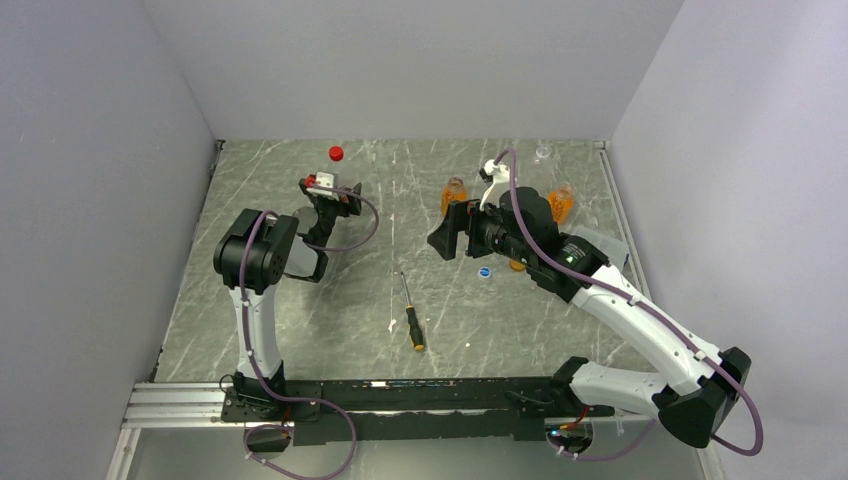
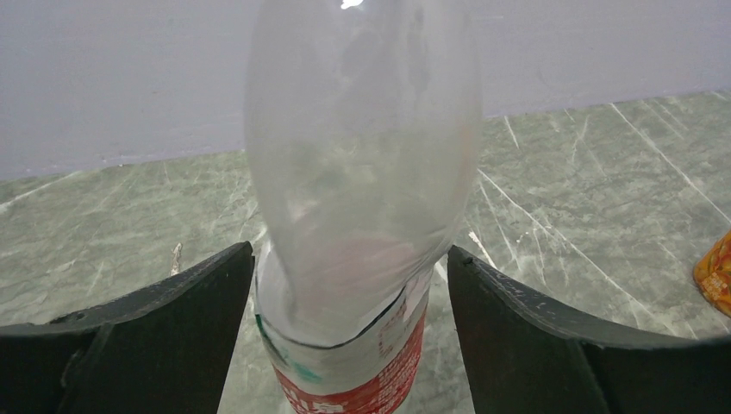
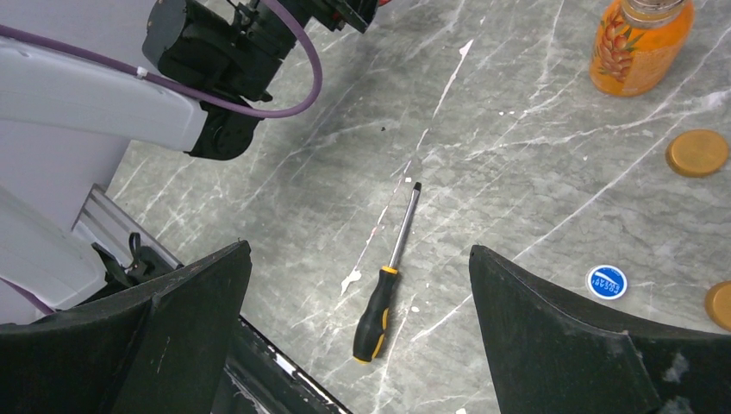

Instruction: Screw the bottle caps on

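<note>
The left pincer [image 2: 350,250] is open, and the tall clear bottle [image 2: 362,172] stands right between its fingers, not squeezed. The bottle looks light, thin and slippery, so hold it low down and gently. The right pincer [image 3: 359,250] is open too, holding nothing.

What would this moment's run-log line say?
left gripper: open, straddling upright clear bottle, red cap on top | right gripper: open, empty | blue cap, orange cap, screwdriver: loose on table
</note>
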